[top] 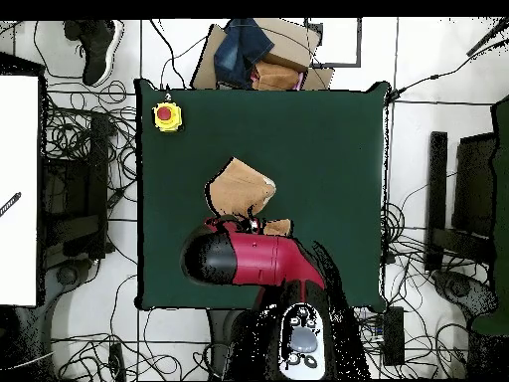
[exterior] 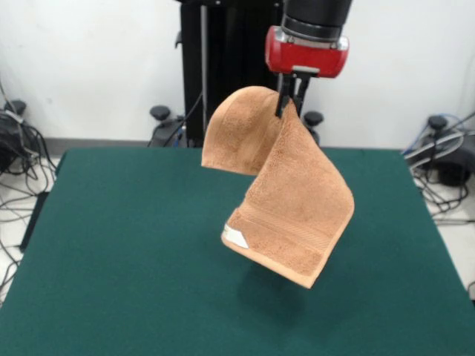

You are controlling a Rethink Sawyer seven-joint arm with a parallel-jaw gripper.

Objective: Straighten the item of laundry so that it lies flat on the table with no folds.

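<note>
The tan-orange towel point(exterior: 286, 189) hangs in the air from my gripper point(exterior: 290, 106), clear of the dark green table point(exterior: 111, 252). The black fingers point(exterior: 282, 100) are shut on a fold near the towel's top. One part droops in a rounded fold to the left; the longer part hangs down with its woven border band and white label point(exterior: 236, 236) at the lower end. Its shadow lies on the table beneath. In the overhead view the towel point(top: 242, 187) shows beyond the red and black arm point(top: 249, 257), which hides the gripper.
A yellow box with a red button point(top: 167, 116) sits at a corner of the table point(top: 328, 149). Cardboard and dark cloth point(top: 260, 55) lie beyond the table's far edge. Cables and equipment cover the floor all around the table.
</note>
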